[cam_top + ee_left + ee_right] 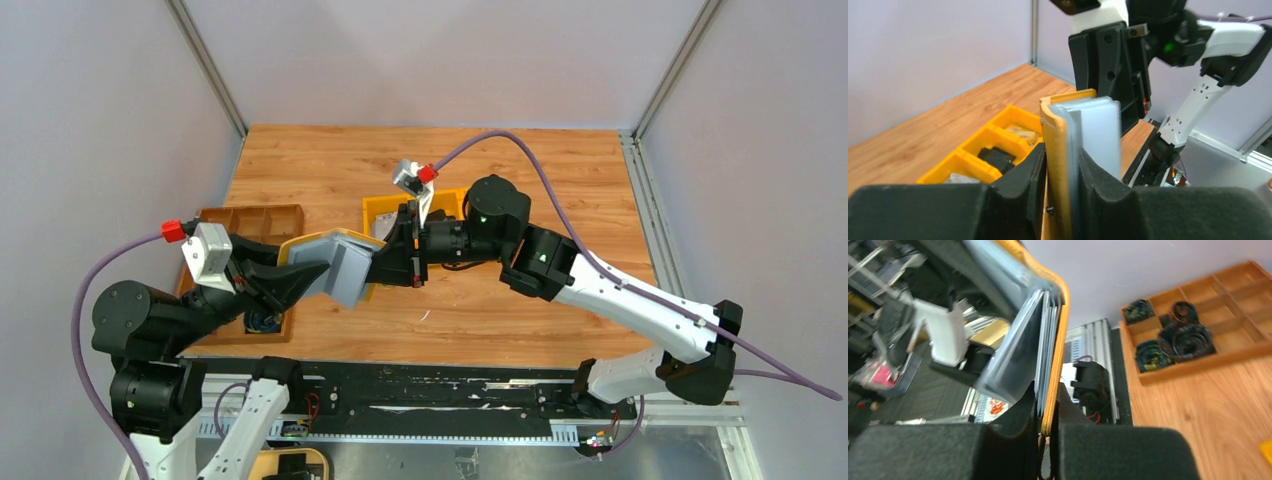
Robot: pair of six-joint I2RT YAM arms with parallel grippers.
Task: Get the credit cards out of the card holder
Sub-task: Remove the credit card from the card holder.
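The mustard-yellow card holder [340, 265] hangs open in the air between both arms, grey lining up. My left gripper [1064, 172] is shut on one flap, pressing yellow cover [1055, 145] and grey pocket together. My right gripper [1048, 410] is shut on the other flap's edge [1062, 325], with yellow cover and thin pale layers between its jaws. Whether those pale layers [1044, 355] are credit cards or pocket lining I cannot tell. From above, the right gripper [410, 262] meets the holder over the table's middle.
A yellow bin [385, 212] with compartments sits behind the grippers, also under the holder in the left wrist view [979, 145]. A brown compartment tray [250, 222] with dark coiled items lies at the left [1198, 340].
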